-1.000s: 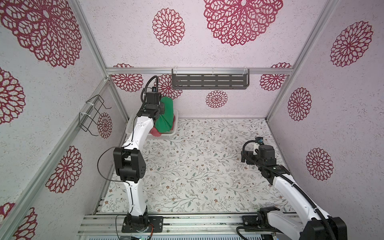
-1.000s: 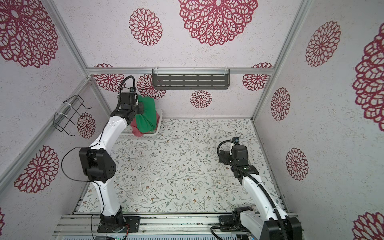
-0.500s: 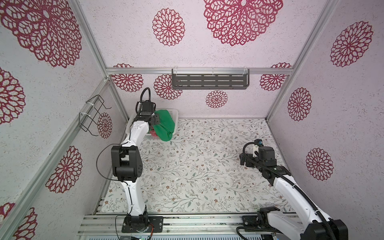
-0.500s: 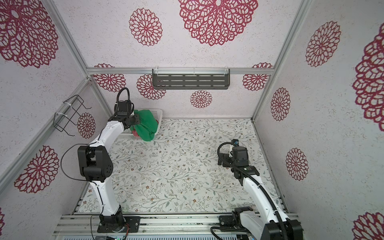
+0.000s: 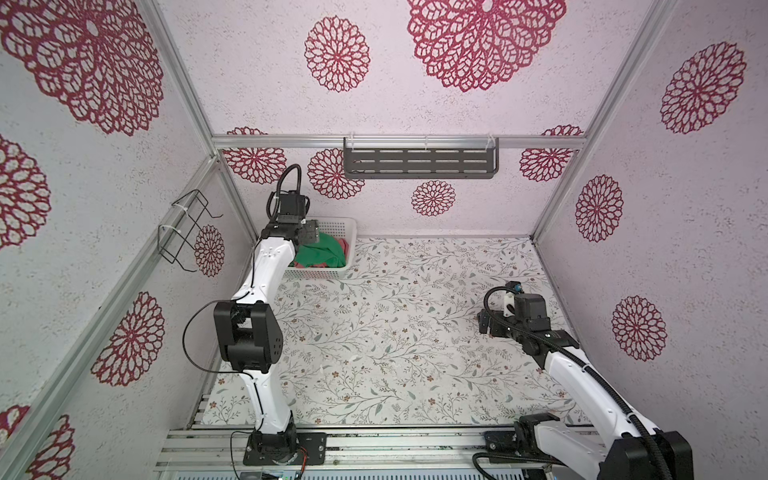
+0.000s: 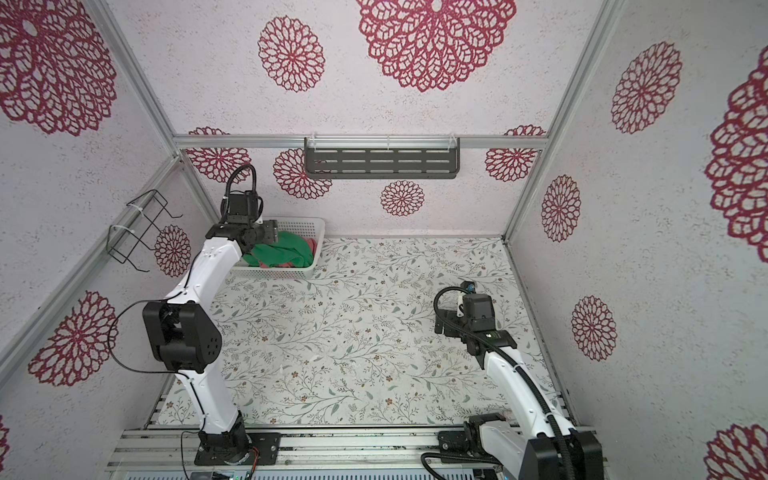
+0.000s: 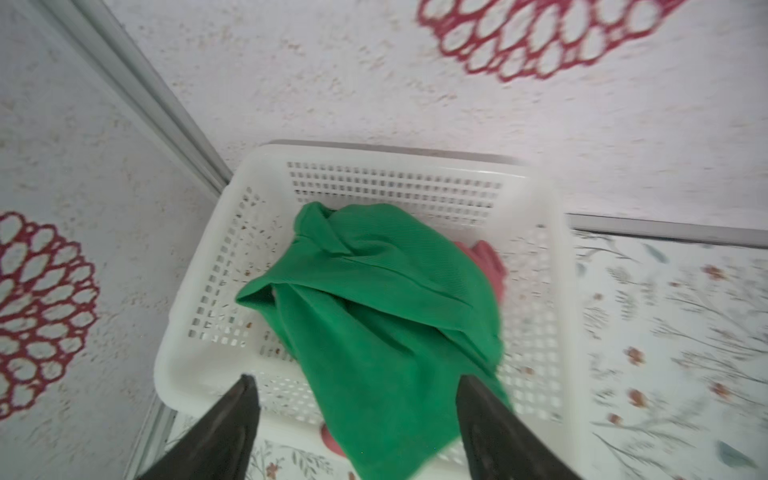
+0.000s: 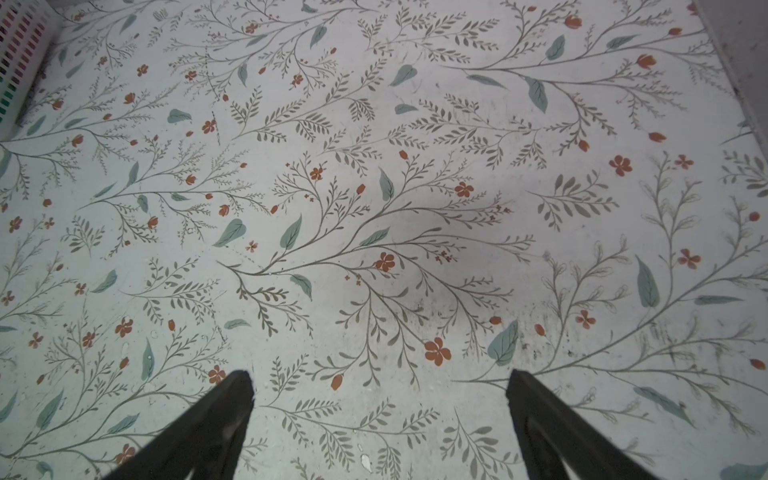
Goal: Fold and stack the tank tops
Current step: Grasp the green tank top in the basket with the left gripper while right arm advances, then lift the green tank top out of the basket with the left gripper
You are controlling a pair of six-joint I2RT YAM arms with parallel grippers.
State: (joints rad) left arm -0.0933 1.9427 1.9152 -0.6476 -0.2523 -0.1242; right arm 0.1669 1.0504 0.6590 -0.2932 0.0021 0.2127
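**Left claw open over the basket, green top right beneath it**

My left claw (image 7: 356, 380) stood with its jaws spread wide, pinching nothing, well above the white basket (image 7: 395, 151). The green tank top (image 7: 374, 299) lay directly beneath and ahead of it. In my wrist view its near end crossed the basket's near rim between my fingers (image 7: 216, 436), and its crumpled length ran away from me toward the basket's far wall. Beyond it, and partly under it, the rose-red tank top (image 7: 488, 257) showed only at the edges. In a top view my right claw (image 5: 484, 322) hung well apart across the floral table (image 5: 395, 332), its jaws likewise wide and empty. I judged the left arm far the nearer. A grab would mean dropping straight onto the green cloth, jaws set across its length.
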